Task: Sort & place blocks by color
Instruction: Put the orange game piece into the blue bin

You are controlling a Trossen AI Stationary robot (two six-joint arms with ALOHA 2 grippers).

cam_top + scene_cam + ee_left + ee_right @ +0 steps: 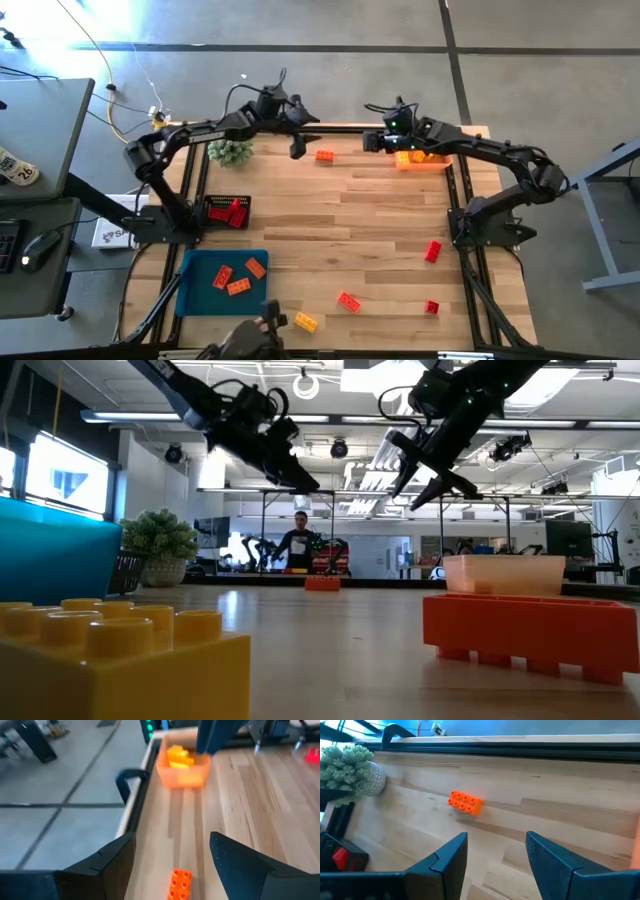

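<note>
Honestly, the left gripper [172, 865] hangs spread over the small orange studded plastic brick [179, 883]: straddle its long sides before squeezing.

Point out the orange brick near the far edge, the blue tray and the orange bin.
orange brick [324, 156], high view, its studded top.
blue tray [196, 290], high view, bare floor.
orange bin [183, 779], left wrist view, near wall.

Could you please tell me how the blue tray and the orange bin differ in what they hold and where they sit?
The blue tray sits at the table's near left and holds orange bricks; the orange bin sits at the far right edge and holds yellow bricks. The tray is broad and flat; the bin is smaller, with taller walls. Both rest on the wooden table.
</note>
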